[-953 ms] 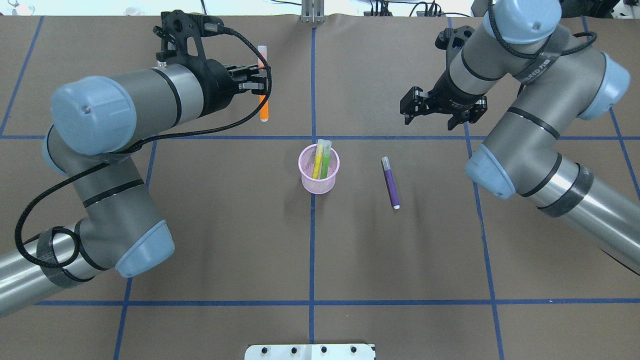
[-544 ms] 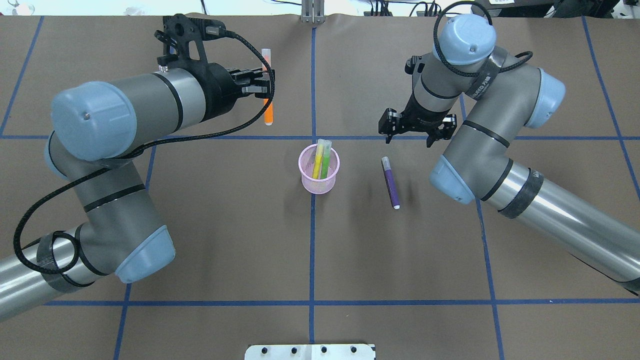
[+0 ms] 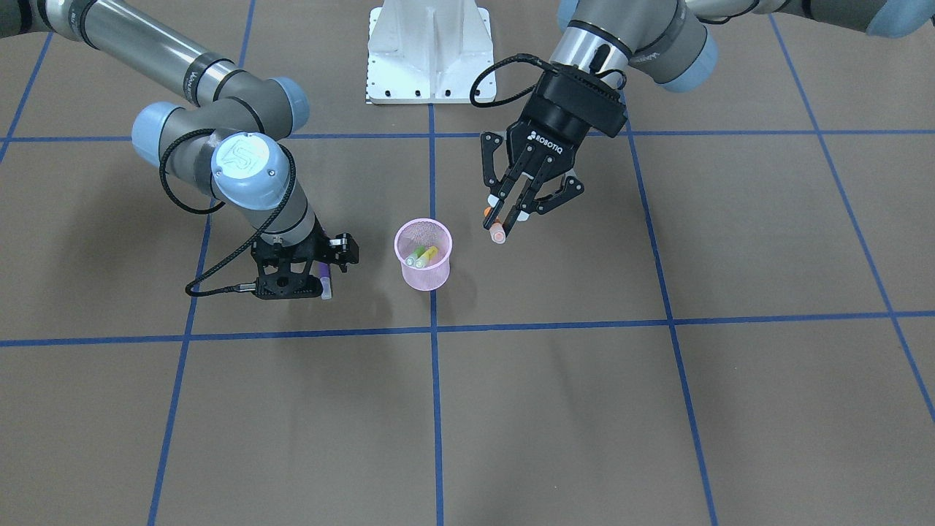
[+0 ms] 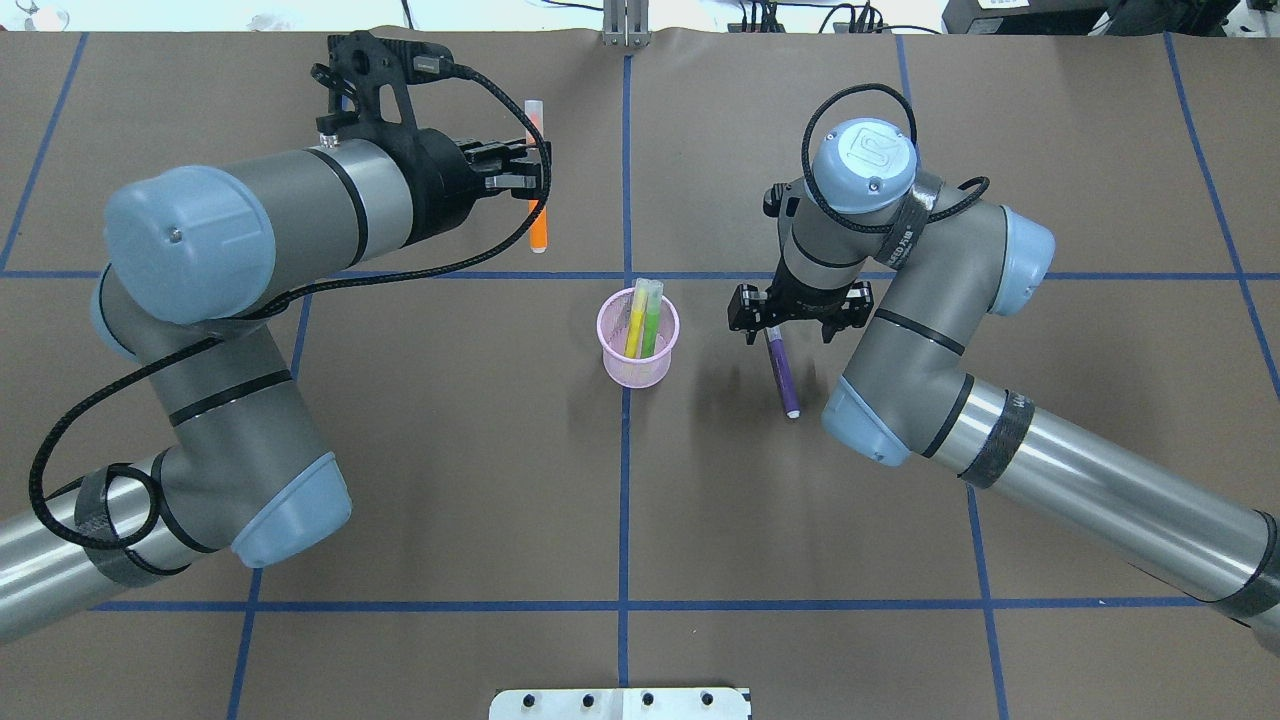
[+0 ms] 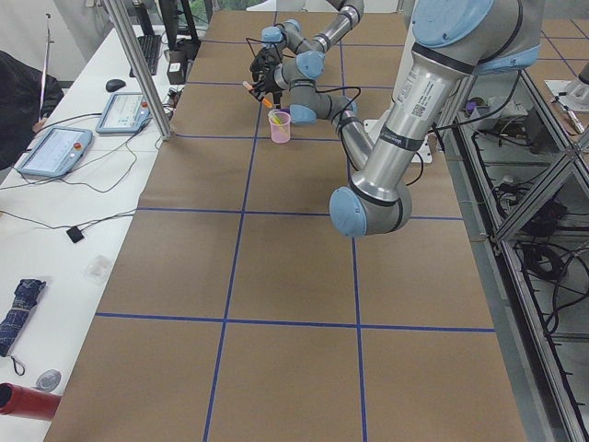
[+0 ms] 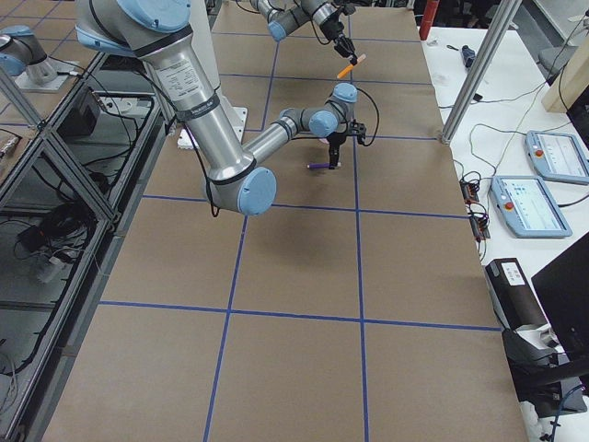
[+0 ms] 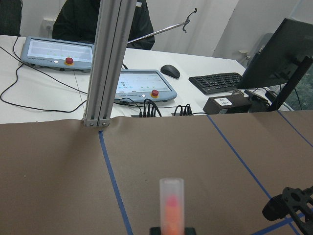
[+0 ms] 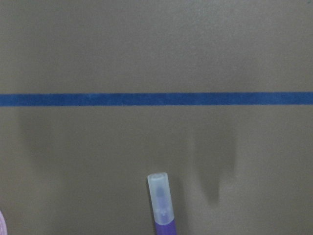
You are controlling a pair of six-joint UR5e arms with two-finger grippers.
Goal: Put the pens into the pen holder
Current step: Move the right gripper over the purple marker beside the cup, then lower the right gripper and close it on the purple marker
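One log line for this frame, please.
left gripper: shut on orange pen, aloft | right gripper: jaws open over purple pen on table | pen holder: yellow pen, green pen inside

Pink wire-mesh pen holder (image 3: 424,274) stands upright just left of frame centre, on the vertical blue tape line (image 3: 436,409). Yellow pen (image 3: 429,253) and green pen (image 3: 416,256) stand inside it. At its upper right, the left gripper (image 3: 505,217) is clamped on the orange pen (image 3: 497,233), pale cap lowermost, apart from the holder. Left of the holder, the right gripper (image 3: 318,259) sits low over the purple pen (image 3: 323,276), which lies on the brown table paper (image 3: 657,409). Its fingers are wide open.
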